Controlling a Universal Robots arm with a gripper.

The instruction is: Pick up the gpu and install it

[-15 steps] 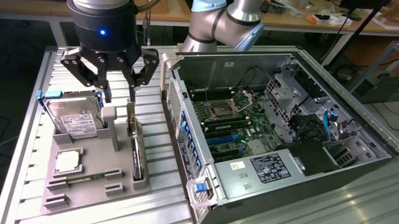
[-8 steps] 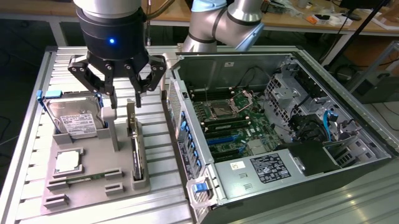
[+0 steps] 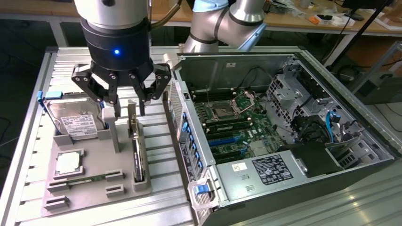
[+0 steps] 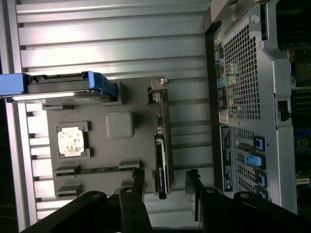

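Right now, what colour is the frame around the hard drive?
The frame is blue, clearest in the wrist view.

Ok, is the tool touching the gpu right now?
Apart. The wrist view shows the gpu between the tool's open fingers, with a clear gap on each side.

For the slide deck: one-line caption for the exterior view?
Open gripper hovers over the gpu standing on edge in the grey parts tray.
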